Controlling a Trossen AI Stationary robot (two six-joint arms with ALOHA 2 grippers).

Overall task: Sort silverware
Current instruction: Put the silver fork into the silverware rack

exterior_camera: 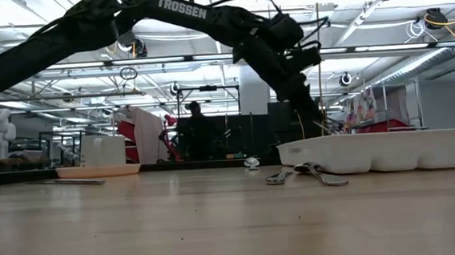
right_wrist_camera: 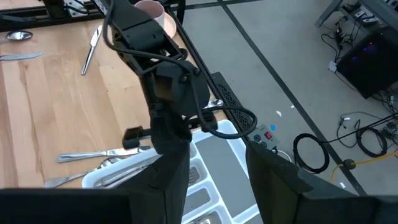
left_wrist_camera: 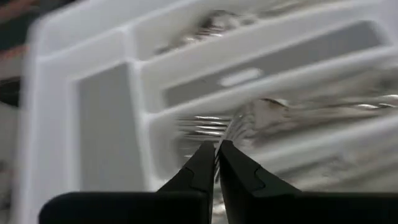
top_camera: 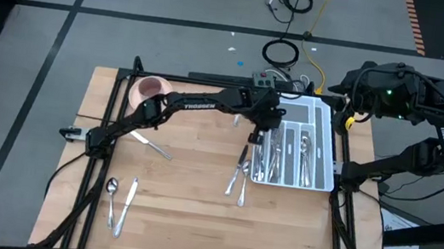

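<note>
Left gripper [top_camera: 261, 138] over the white tray [top_camera: 325, 121], fingers nearly together.
You see its tips pinched narrow on a thin metal piece above a tray compartment. Silverware [top_camera: 238, 177] lies beside the tray; more [top_camera: 117, 201] sits near the front left. Right gripper [right_wrist_camera: 214, 168] waits off-table, jaws apart, empty.

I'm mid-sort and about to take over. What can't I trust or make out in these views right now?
- Left gripper over the white tray: the left wrist view is blurred, so which piece it pinches is unclear.
- High view: the arm covers the tray's back left corner.
- Low view: the tray wall hides its contents.
- Right gripper: its fingers block the tray's near part.
</note>
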